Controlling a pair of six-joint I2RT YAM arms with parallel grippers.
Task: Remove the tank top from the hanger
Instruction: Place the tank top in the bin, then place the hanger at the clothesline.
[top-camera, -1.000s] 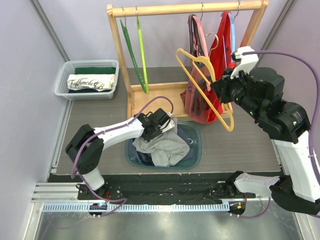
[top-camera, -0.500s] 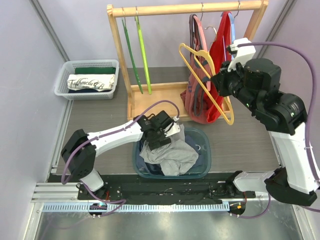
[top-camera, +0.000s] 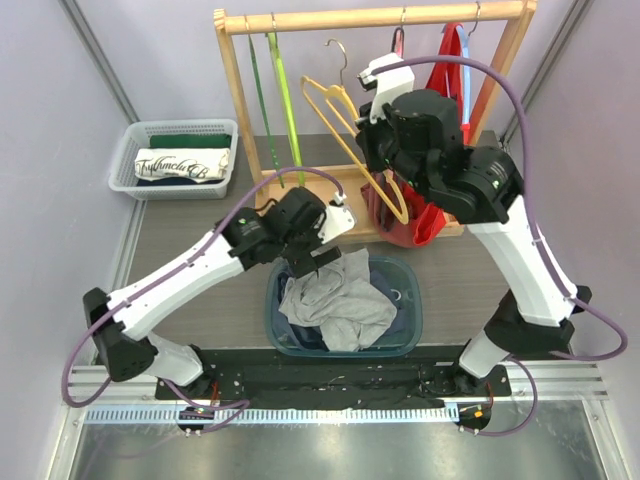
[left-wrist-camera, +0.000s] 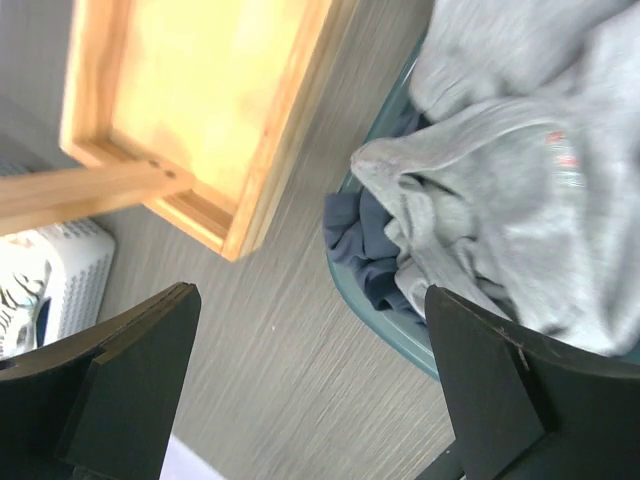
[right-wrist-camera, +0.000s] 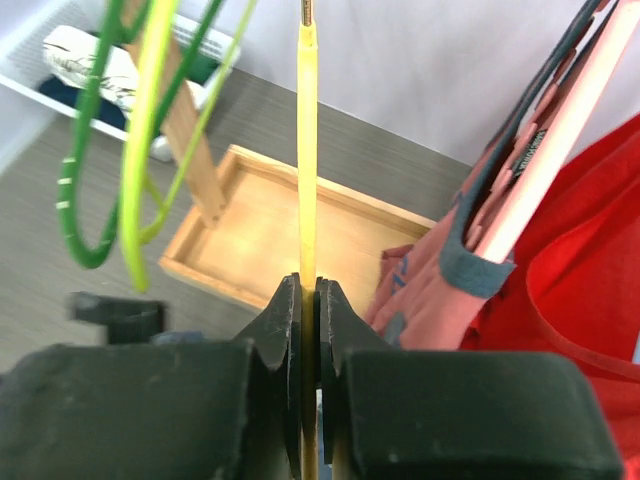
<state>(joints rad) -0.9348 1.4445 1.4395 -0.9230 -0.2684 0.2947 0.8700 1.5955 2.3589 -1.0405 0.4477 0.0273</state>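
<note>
Grey tank top (top-camera: 335, 300) below left tool (top-camera: 312, 262)

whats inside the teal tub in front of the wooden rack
A crumpled gray top fills most of the tub, lying on a dark blue garment that shows at one edge. Whatever lies under those two, and the tub's floor, is covered.

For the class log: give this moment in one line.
left gripper: open | grey tank top: in bin | right gripper: shut on yellow hanger
</note>
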